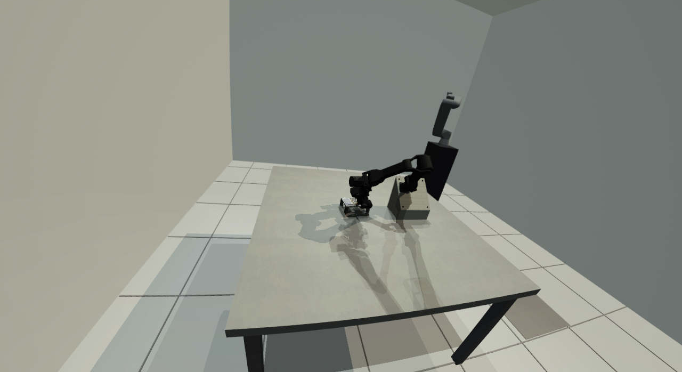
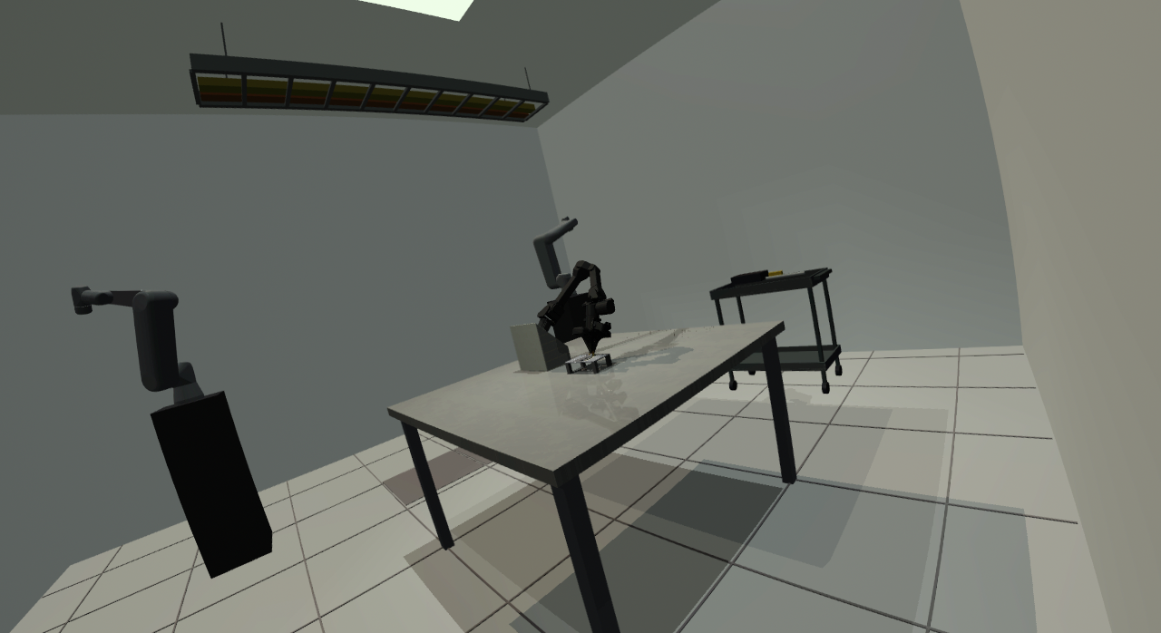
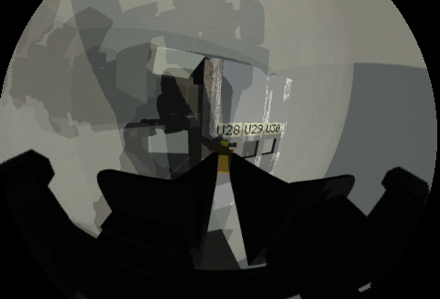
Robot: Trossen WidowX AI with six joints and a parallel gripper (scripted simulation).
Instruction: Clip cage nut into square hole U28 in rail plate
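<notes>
My gripper [image 3: 223, 158] [image 1: 360, 207] [image 2: 597, 350] is shut on the small brass-coloured cage nut [image 3: 224, 160]. In the wrist view the nut sits between the fingertips right below the U28 label [image 3: 228, 129], at the leftmost square hole of the rail plate [image 3: 275, 106]. The holes under U29 and U30 show as empty dark squares to the right. The rail plate [image 1: 349, 206] [image 2: 578, 361] stands on short legs in the middle of the table [image 1: 333, 274] [image 2: 527, 418]. How deep the nut's wings sit in the hole is hidden by the fingers.
A beige block [image 1: 415, 202] [image 2: 531, 346] carries the arm's base at the back of the table. A black cart [image 2: 775, 305] stands beyond the table. Two grey arms on black pedestals [image 2: 207, 475] [image 1: 440, 167] stand on the floor.
</notes>
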